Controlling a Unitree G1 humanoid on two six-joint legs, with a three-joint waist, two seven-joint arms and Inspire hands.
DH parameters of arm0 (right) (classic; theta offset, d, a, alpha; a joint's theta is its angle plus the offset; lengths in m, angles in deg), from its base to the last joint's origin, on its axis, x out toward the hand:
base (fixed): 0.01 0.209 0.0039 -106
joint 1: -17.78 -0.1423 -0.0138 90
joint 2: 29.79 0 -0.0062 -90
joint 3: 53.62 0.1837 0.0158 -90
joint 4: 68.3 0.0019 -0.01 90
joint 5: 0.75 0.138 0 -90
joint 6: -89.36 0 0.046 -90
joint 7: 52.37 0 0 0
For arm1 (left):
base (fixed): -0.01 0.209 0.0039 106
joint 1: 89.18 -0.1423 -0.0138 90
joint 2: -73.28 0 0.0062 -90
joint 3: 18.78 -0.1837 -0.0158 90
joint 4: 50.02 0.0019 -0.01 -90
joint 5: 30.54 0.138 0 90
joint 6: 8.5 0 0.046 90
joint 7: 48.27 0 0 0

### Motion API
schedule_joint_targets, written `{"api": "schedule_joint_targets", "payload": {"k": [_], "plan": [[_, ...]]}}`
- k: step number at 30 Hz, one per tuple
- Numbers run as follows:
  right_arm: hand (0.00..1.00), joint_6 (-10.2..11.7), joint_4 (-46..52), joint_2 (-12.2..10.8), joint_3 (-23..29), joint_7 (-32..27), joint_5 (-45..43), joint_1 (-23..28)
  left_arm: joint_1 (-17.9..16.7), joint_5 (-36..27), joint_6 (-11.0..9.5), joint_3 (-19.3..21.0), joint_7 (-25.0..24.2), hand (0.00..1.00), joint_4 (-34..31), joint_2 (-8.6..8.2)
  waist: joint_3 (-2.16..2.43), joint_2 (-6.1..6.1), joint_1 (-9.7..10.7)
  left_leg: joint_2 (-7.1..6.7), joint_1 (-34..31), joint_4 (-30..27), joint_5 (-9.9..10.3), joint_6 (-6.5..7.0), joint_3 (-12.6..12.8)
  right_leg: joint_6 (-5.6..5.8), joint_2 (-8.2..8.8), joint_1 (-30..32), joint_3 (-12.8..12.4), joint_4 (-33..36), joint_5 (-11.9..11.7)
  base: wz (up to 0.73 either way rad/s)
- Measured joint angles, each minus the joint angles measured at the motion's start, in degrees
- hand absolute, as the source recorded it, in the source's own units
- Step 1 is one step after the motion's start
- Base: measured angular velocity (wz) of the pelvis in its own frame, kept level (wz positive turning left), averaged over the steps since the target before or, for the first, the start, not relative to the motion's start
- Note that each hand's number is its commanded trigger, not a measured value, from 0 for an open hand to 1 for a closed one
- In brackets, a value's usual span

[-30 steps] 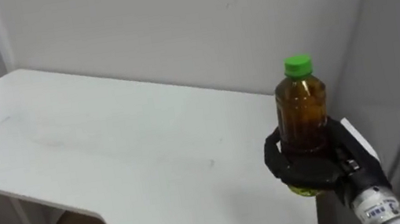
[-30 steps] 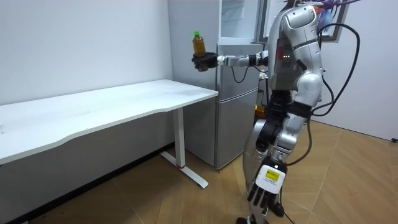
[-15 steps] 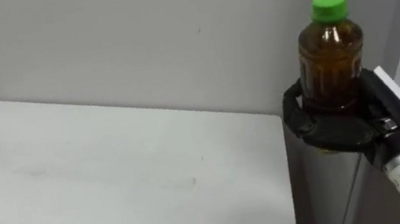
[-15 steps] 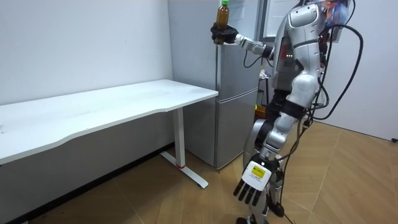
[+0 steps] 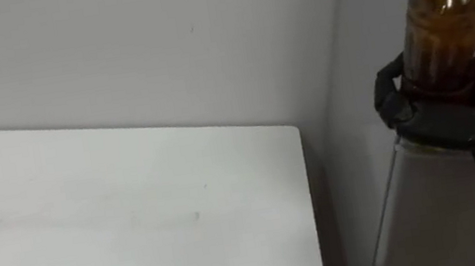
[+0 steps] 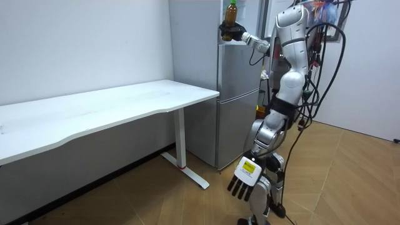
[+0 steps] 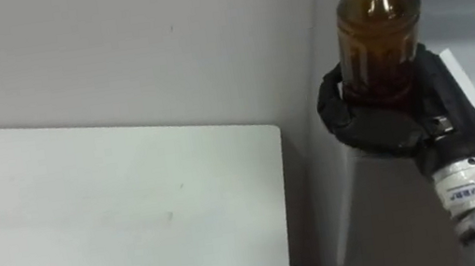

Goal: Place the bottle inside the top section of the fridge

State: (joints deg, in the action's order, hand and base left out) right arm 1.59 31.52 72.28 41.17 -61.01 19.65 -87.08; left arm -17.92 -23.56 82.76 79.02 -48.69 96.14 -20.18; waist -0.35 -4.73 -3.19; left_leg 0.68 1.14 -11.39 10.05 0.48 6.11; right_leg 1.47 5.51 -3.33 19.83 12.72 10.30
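Right hand (image 7: 387, 125) has its fingers curled round the base of the bottle (image 7: 380, 31), held upright and raised. Just beyond the hand is the fridge (image 6: 237, 94), whose upper compartment appears open. The bottle is lifted; insertion and release are not yet done. Left hand (image 6: 245, 182) hangs low with fingers straight.

I see soft, even room light; small highlights glint on the bottle (image 5: 446, 26), and the worktop (image 5: 135, 205) looks nearly shadowless.
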Motion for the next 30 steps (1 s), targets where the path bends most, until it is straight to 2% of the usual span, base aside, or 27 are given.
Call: {"api": "schedule_joint_targets", "payload": {"k": [3,7,10,14,19,22,26,30], "plan": [[1.0,-0.17,0.0,1.52,1.51,-0.04,1.96,0.0,0.03,0.04,0.01,0.28,0.01,0.0,-0.05,-0.01,0.1,0.06,0.3,0.18,0.32,-0.01,0.04,-0.06,0.26,0.0,-0.13,-0.15,-0.46,0.0,0.0,-0.05],[1.0,-0.93,-0.23,3.41,2.75,0.09,4.22,0.01,-0.31,0.05,0.01,2.76,-0.01,0.0,-0.16,0.01,0.22,0.24,0.34,0.76,1.58,-0.11,0.34,-0.51,1.13,-0.03,-0.79,-1.15,-1.64,-0.13,-0.02,-0.11],[1.0,-1.0,-1.01,4.2,3.01,0.11,6.31,0.02,-1.3,0.04,0.04,3.33,-0.04,0.0,-0.44,0.01,0.39,0.51,1.21,0.98,2.34,-0.13,0.52,-0.7,1.17,-0.04,-0.99,-1.95,-1.64,-0.16,-0.01,-0.02],[1.0,-1.5,-5.1,4.34,3.39,0.03,8.66,0.02,-1.54,0.04,0.14,3.41,0.0,0.0,-0.57,0.0,0.41,0.19,1.33,0.98,2.56,-0.01,0.53,-0.7,1.52,-0.14,-1.01,-2.22,-1.96,-0.13,0.03,-0.04],[1.0,-4.91,-8.2,4.33,3.5,0.02,9.48,0.02,-1.93,0.03,1.24,4.6,-0.07,0.0,-0.56,0.04,0.39,-0.86,1.35,0.92,2.38,-0.42,0.53,-0.67,1.85,-0.41,-1.03,-1.79,-2.4,-0.15,0.18,-0.04],[1.0,-4.88,-11.08,4.34,4.24,-0.08,14.26,-0.08,-2.64,0.01,1.33,4.84,0.03,0.0,-0.56,-0.03,0.66,-1.35,1.1,0.9,2.62,-0.43,0.53,-0.66,1.58,-0.41,-1.02,-1.94,-2.33,-0.12,0.18,0.01],[1.0,-4.9,-19.29,4.35,4.86,-2.18,16.52,-3.29,-3.56,-0.01,1.3,5.1,0.03,0.0,-0.59,-0.31,0.59,-1.33,0.8,0.93,2.63,-0.31,0.56,-0.69,1.3,-0.41,-1.02,-1.91,-1.97,-0.01,0.18,0.03],[1.0,-4.89,-21.33,4.49,5.55,-5.58,17.97,-5.88,-4.69,0.01,1.31,5.74,0.02,0.0,-0.55,-0.62,0.46,-1.24,1.16,0.94,2.57,-0.09,0.59,-0.73,1.26,-0.41,-1.06,-1.84,-2.01,0.14,0.19,0.0]]}}
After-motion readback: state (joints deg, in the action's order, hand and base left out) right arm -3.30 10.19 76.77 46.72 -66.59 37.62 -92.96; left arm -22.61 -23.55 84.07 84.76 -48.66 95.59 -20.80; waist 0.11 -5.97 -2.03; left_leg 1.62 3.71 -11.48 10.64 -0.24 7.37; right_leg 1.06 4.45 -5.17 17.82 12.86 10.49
